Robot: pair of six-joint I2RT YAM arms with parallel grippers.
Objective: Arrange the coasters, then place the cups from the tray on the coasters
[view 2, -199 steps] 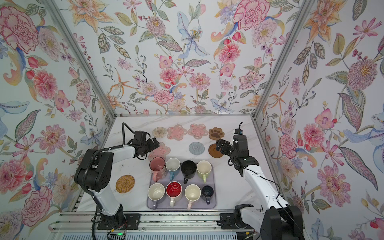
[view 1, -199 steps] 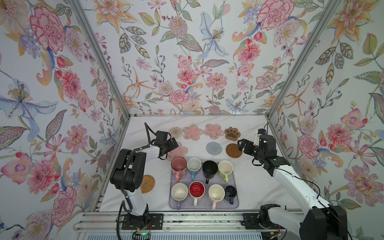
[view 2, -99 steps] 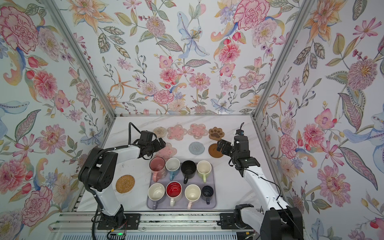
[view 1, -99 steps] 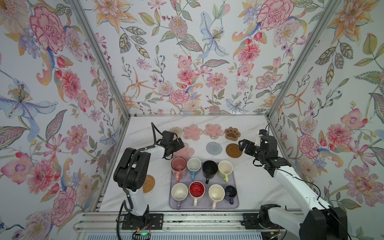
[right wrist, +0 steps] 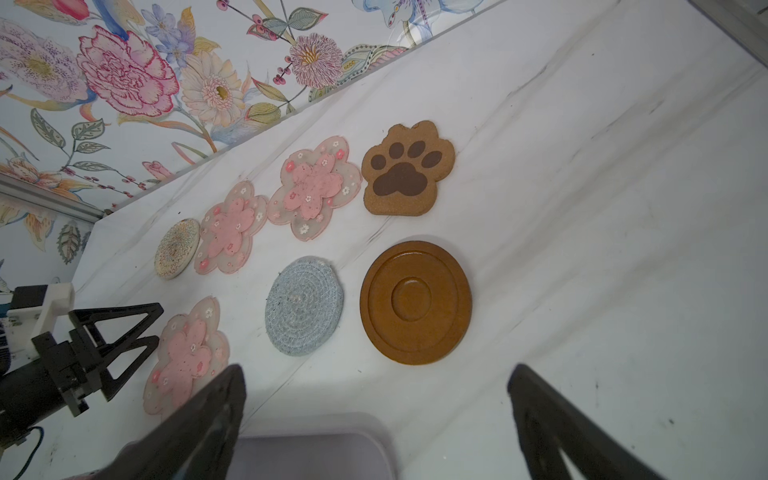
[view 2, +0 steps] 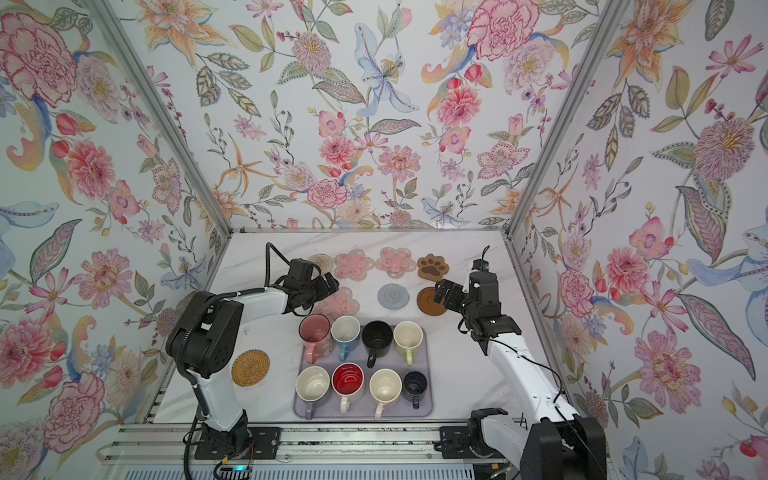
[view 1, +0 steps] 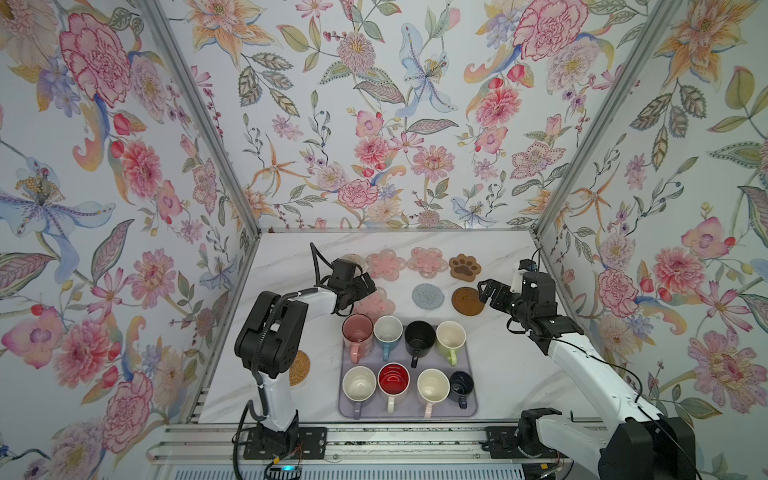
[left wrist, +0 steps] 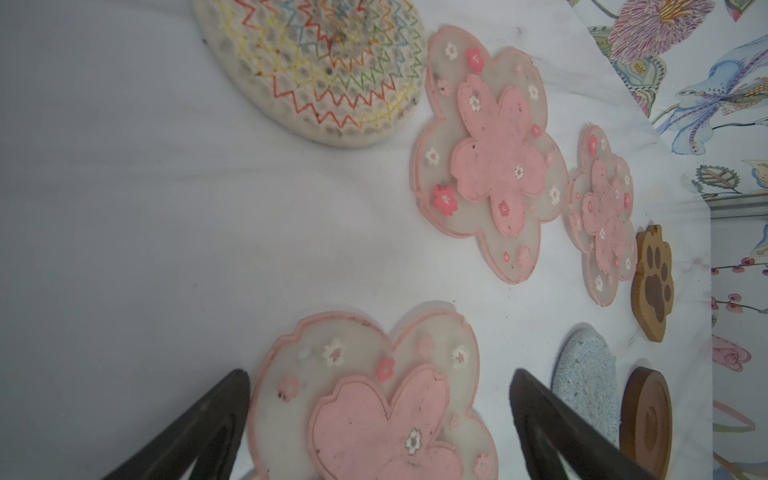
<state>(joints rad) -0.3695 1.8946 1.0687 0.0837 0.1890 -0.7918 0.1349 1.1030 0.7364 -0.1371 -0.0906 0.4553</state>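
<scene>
Standing by the table, I'd judge the job to be near the end of its first half. Seven coasters lie flat in two rows at the back. The far row has the beaded round (right wrist: 176,248), two flower coasters (view 1: 385,264) and the paw (view 1: 464,266). The nearer row has a third flower (view 1: 376,304), the grey mat (view 1: 428,296) and the wooden disc (view 1: 467,300). That nearer row has a free place at its left end, and the rattan coaster (view 2: 250,367) lies well apart, near the left arm's base — it looks like the one left to bring over.

The left gripper (left wrist: 378,376) hangs over the third flower with its jaws spread wide, one to each side, holding nothing. Whether it touches the mat I cannot tell. The right gripper (view 1: 487,291) is likewise spread wide and empty, near the wooden disc.

No cup has gone out yet. All eight cups (view 1: 358,328) stand upright on the tray (view 1: 407,414) in two rows of four, just in front of the coasters — so the whole second half remains.

No brand, label or writing shows anywhere, only coloured zigzag stitching on the beaded round.
</scene>
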